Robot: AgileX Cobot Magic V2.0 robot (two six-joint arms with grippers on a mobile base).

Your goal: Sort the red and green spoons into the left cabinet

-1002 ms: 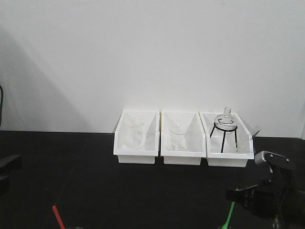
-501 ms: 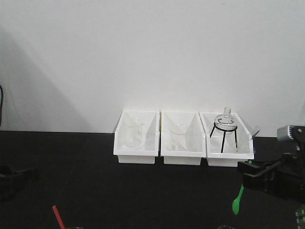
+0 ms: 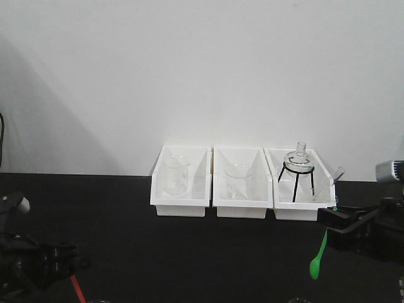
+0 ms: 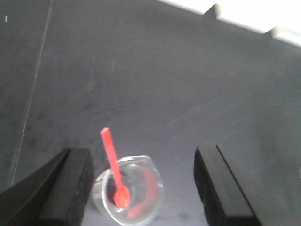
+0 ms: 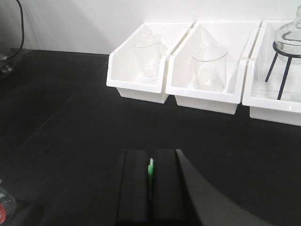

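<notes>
- Red spoon [image 4: 112,160] stands bowl-down in a small glass beaker [image 4: 150,197] at the near edge of the black table [image 3: 189,252], its handle leaning up and out over the rim.
- The left gripper [image 4: 142,155] has swung in from the left over the last second and now sits above that beaker. Its jaws are wide, one finger on each side of the glass and neither touching it. My reading is that a pick of this spoon is being lined up but has not begun.
- Further right, the green spoon [image 3: 317,255] has just been lifted. Earlier only its handle showed at the bottom edge of the front view; now it hangs bowl-down, clear of the table.
- The right gripper [image 3: 326,218] holds it by the top of the handle, jaws narrow. In the right wrist view only a green sliver shows between the two fingers.
- So one spoon is in hand and ready to be carried off; the other still waits in its glass.
- Behind, three white bins [image 3: 180,205] of glassware stand in a row against the white wall [image 3: 202,76], untouched.
- The left cabinet is the leftmost of these bins, and neither spoon is near its goal yet.
</notes>
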